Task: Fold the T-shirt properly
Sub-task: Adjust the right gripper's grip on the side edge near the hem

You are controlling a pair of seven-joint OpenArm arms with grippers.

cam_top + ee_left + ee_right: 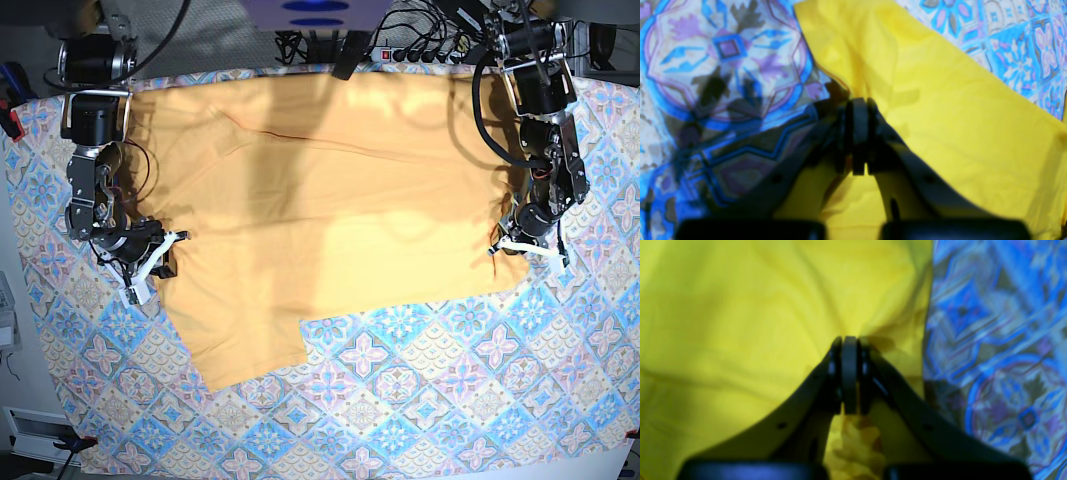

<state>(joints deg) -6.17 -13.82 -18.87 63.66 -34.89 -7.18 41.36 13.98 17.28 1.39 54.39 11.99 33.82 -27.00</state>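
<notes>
Left gripper (858, 133): jaws closed, pinching the shirt (940, 110) at its edge, where yellow cloth meets the tablecloth (723, 66). From these jaws the cloth runs away to one side only; the other side is bare patterned cover.

Right gripper (849, 373): jaws closed on the shirt's opposite edge, with creases fanning out from the pinch point; the cloth fills the view to the left of the jaws, and the tablecloth lies to the right.

Base view: the right gripper (150, 262) sits at the scene's left edge of the shirt (330, 190), the left gripper (520, 240) at the scene's right edge, both at about the same depth, near the shirt's near side. The shirt lies flat and spread between them, its long axis running left to right across the tablecloth (420, 400), with a sleeve reaching toward the near edge at lower left. The right arm is at the shoulder end, the left at the bottom hem end.

Judgement: the coming fold turns on this placement. With the garment reaching beyond the two grips on the near and far sides, a paired lift would carry the near part toward the far edge along a crease parallel to the long axis.
</notes>
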